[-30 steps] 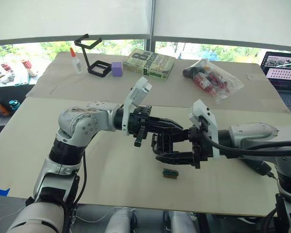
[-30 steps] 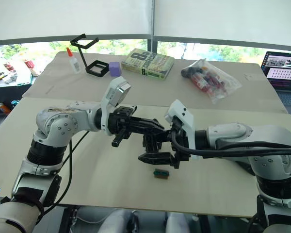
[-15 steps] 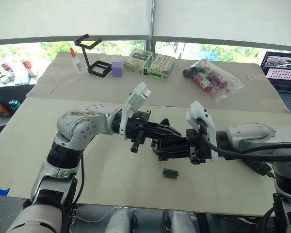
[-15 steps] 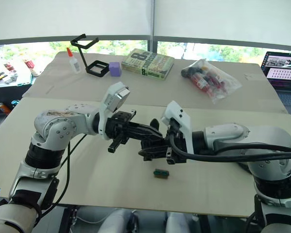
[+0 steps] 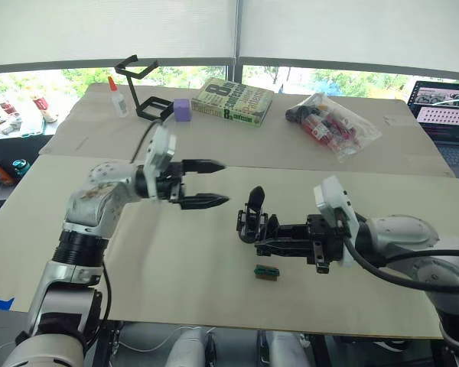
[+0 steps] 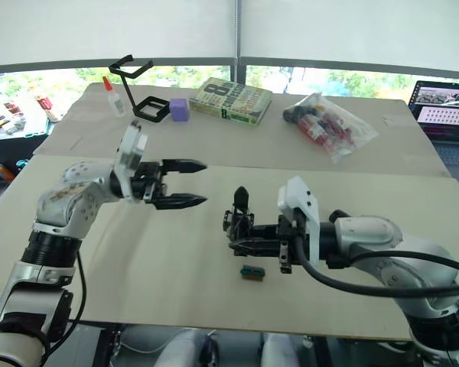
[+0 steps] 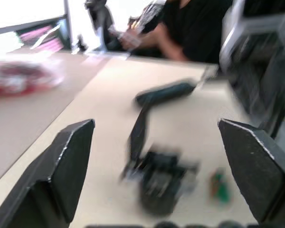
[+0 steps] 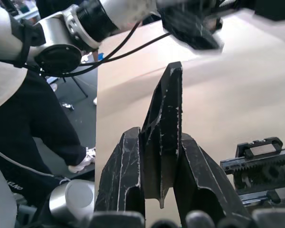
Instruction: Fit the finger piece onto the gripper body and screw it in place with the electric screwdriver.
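Right tool (image 5: 266, 243) grips loose finger piece — left tool (image 5: 211, 183) agape.

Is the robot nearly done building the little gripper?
Not yet. The right gripper holds the loose finger piece; the gripper body stands on the table, one pointed finger sticking up. The left gripper is open and empty. Screwing is left: the electric screwdriver lies on the table, untouched.

gripper body (image 5: 254, 222) between hands, block (image 5: 267, 271) before it
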You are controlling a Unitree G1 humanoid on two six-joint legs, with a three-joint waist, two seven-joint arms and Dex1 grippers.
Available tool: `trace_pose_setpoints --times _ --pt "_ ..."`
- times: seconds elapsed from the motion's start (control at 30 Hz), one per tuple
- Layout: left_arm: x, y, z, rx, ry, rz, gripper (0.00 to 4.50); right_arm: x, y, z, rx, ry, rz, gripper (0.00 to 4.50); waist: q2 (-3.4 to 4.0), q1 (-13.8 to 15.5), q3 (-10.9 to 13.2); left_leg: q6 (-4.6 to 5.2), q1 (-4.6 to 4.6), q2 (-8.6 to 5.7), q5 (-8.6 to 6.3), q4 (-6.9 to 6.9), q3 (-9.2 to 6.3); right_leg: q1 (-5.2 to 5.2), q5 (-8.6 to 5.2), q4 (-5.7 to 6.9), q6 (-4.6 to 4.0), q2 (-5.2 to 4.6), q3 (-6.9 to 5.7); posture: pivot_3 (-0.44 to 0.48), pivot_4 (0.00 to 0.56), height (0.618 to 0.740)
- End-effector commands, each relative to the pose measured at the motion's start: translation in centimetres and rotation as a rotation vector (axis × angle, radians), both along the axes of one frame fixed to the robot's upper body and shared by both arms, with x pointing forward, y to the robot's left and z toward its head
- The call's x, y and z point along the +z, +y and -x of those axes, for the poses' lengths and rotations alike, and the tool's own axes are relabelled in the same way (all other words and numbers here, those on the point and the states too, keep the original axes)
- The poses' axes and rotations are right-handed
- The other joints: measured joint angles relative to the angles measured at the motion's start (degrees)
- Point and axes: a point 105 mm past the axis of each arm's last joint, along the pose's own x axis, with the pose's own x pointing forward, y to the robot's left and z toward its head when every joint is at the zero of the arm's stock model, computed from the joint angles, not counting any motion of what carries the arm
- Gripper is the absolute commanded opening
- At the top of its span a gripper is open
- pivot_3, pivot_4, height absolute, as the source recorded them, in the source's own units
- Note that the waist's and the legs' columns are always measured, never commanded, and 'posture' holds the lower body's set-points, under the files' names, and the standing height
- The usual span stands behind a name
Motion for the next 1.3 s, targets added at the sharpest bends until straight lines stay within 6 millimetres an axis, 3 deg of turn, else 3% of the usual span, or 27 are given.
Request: trace_pose_setpoints --times 0.03,0.1,0.3,0.5,0.8,0.9,1.0,1.3 --pt "-4.0 0.0 0.6 -0.047 -0.085 -0.130 4.50 1.2 -0.5 -0.4 0.008 -0.132 -0.048 0.41 -0.01 0.2 0.0 0.02 -0.05 0.00 0.01 0.02 -0.02 -0.01 0.01 -0.01 -0.01 -0.04 -0.01 0.000 0.150 0.740" --pt "-6.4 -0.4 1.3 -0.085 -0.043 -0.175 4.50 1.0 -0.6 -0.6 0.010 -0.153 -0.056 0.41 0.00 0.3 0.0 0.07 -0.05 -0.02 -0.01 0.02 -0.01 0.01 0.02 -0.09 -0.02 -0.06 -0.02 0.000 0.150 0.740" --pt "-9.3 -4.2 -0.1 -0.037 -0.001 -0.116 4.50 0.8 -0.9 -0.8 0.016 -0.185 -0.033 0.41 -0.04 0.8 0.0 0.17 -0.24 -0.03 -0.04 0.18 -0.09 -0.02 0.04 -0.04 0.01 -0.07 -0.13 0.000 0.150 0.740" --pt "-9.7 -7.7 -0.8 -0.087 0.013 -0.122 4.50 0.9 -0.7 -0.6 0.026 -0.190 -0.036 0.41 -0.05 0.5 0.0 0.20 -0.20 0.01 -0.06 0.21 -0.15 -0.02 0.06 -0.03 -0.02 -0.08 -0.11 0.000 0.150 0.740" --pt "-9.4 -10.1 -1.5 -0.082 0.005 -0.083 4.50 0.6 -0.6 0.0 0.015 -0.186 -0.032 0.41 -0.07 0.2 0.0 0.49 -0.27 -0.03 -0.22 0.27 -0.13 -0.03 0.10 0.22 0.05 -0.19 -0.10 0.000 0.150 0.740" --pt "-10.0 -9.9 -1.2 -0.098 0.022 -0.114 3.61 0.6 -0.9 0.1 0.003 -0.187 -0.027 0.41 -0.07 0.2 0.0 0.52 -0.28 -0.03 -0.24 0.31 -0.14 -0.02 0.11 0.24 0.06 -0.22 -0.11 0.000 0.150 0.740" --pt "-10.6 -9.8 -0.7 -0.128 0.030 -0.143 2.34 0.7 -1.1 -0.1 -0.008 -0.197 -0.026 0.41 -0.07 0.1 0.0 0.60 -0.27 -0.02 -0.28 0.43 -0.14 -0.03 0.11 0.22 0.06 -0.30 -0.10 0.000 0.150 0.740" --pt "-10.8 -9.7 -0.5 -0.128 0.043 -0.138 2.37 0.8 0.2 -2.8 -0.001 -0.247 -0.083 0.41 -0.07 0.0 0.0 0.65 -0.23 -0.03 -0.32 0.46 -0.12 -0.06 0.10 0.28 0.07 -0.39 -0.12 0.000 0.150 0.740"
